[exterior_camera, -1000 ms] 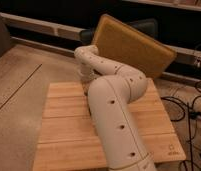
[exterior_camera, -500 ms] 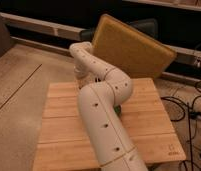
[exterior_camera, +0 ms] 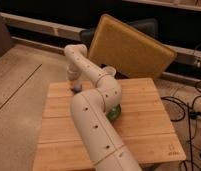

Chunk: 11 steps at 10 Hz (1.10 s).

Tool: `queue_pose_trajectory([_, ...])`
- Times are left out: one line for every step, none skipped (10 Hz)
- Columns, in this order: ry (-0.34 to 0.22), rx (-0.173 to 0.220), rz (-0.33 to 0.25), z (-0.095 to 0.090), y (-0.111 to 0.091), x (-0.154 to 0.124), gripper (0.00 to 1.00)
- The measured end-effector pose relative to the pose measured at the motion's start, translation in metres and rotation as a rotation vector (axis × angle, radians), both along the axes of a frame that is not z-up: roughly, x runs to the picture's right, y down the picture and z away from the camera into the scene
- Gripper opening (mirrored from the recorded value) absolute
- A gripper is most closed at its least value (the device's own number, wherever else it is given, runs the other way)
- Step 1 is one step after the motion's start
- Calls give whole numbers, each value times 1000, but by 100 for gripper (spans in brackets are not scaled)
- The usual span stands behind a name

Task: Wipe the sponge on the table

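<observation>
Wooden planks made up the table (exterior_camera: 149,125), and a big yellow panel (exterior_camera: 131,50) leaned behind it in a dark room. A moment before, the white arm (exterior_camera: 94,125) was folded up over the middle of the table. Then it stretched out and swung toward the far left side. Now the gripper (exterior_camera: 74,85) pointed down at the far left part of the table, right at the wood.

Its fingers were squeezed together. A little blue bit, the fingertips themselves, showed right at the end, above the table. The sponge could not be made out.

A bit of a green bowl (exterior_camera: 114,113) peeked out from behind the arm, well away from the fingertips.

So the closed gripper had moved across to a new spot above the table. It was moving above the wood, with no sponge seen rubbing it. Whether any of the table was wiped could not be told.
</observation>
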<state>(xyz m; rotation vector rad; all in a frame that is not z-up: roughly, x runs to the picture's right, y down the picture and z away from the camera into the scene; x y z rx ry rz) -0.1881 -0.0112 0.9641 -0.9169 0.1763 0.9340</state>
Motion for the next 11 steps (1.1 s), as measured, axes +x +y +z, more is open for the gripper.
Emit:
queue_pose_trajectory([-20, -10, 2, -2, 4, -9, 0])
queue_pose_trajectory([-30, -22, -2, -5, 9, -15, 0])
queue_pose_trajectory([-25, -35, -4, -7, 13, -17, 0])
queue_pose_trajectory([-7, -51, 0, -11, 19, -15, 0])
queue_pose_trajectory([9, -65, 3, -13, 23, -11, 0])
queue_pose_trajectory([42, -85, 9, -18, 29, 0, 0])
queue_pose_trajectory([70, -98, 16, -20, 33, 10, 0])
queue_pose_trajectory([117, -110, 33, -21, 38, 28, 0])
queue_pose_trajectory([146, -115, 47, -22, 41, 40, 0])
queue_pose_trajectory([166, -108, 76, -22, 39, 53, 3])
queue_pose_trajectory([168, -92, 97, -21, 35, 61, 10])
